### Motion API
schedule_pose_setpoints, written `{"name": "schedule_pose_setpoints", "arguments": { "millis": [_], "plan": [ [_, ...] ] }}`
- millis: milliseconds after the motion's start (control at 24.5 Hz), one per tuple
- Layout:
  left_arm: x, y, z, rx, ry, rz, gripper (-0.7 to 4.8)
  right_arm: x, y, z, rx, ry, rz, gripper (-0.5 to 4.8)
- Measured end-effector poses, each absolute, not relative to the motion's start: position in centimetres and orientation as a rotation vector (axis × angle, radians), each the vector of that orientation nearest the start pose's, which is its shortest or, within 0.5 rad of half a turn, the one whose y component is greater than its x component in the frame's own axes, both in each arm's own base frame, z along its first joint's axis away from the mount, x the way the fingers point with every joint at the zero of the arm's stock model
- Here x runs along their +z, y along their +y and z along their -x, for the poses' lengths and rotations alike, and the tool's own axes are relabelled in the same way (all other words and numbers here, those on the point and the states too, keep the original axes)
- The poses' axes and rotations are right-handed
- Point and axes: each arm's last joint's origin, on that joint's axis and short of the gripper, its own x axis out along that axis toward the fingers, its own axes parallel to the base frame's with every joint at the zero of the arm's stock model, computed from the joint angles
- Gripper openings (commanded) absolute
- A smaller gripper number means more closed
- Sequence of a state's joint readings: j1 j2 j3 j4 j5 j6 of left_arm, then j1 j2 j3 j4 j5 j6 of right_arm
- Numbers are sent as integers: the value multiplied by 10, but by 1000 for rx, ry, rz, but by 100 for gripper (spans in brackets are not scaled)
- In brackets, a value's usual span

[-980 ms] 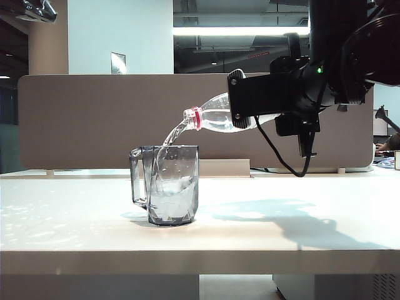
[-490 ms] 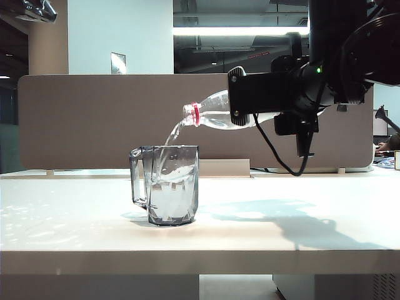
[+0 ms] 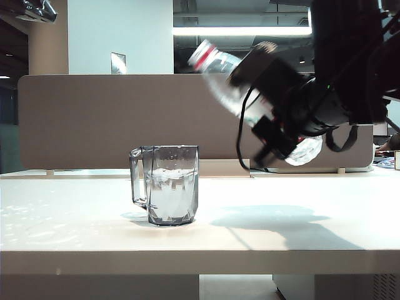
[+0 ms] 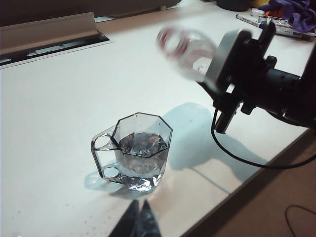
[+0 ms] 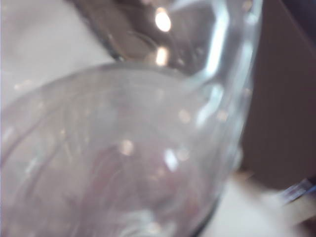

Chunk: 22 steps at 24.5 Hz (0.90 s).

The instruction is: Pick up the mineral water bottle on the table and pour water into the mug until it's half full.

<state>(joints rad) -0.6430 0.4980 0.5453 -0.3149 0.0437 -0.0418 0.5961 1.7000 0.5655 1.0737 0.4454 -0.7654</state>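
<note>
The smoky-grey faceted mug point(image 3: 167, 190) stands on the white table point(image 3: 75, 219), its handle point(image 3: 136, 178) on the left, with water point(image 3: 170, 195) up to roughly mid-height. My right gripper point(image 3: 257, 87) is shut on the mineral water bottle point(image 3: 219, 70), held up and to the right of the mug. The bottle is tilted with its red neck ring point(image 3: 201, 55) uppermost, and nothing pours from it. The left wrist view shows the mug point(image 4: 142, 150), the blurred bottle point(image 4: 185, 45) and the right gripper point(image 4: 217, 64). My left gripper point(image 4: 139, 219) is shut and empty, held high above the table, well away from the mug. The bottle point(image 5: 123, 158) fills the right wrist view.
A grey partition panel point(image 3: 94, 119) runs behind the table. A black cable point(image 3: 242, 140) hangs from the right arm. Pens point(image 4: 269, 25) and a purple cloth point(image 4: 294, 10) lie at the table's far corner. The table edge point(image 4: 256, 163) lies near the mug.
The right wrist has rolled, swinging the bottle from near level over the mug to neck-up. The stream has stopped and the mug's water level has risen. The left arm is still.
</note>
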Motion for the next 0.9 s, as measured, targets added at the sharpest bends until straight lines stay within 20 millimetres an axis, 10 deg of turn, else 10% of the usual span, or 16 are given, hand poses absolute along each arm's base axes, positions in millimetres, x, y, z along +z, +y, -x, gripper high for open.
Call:
{"name": "schedule_pose_setpoints", "arguments": {
  "millis": [286, 899],
  "plan": [
    [276, -75, -98, -677, 275, -41, -4, 158, 160, -254, 242, 43, 149, 207],
    [276, -75, -98, -677, 275, -41, -4, 118, 166, -261, 286, 84, -18, 208]
  ]
}}
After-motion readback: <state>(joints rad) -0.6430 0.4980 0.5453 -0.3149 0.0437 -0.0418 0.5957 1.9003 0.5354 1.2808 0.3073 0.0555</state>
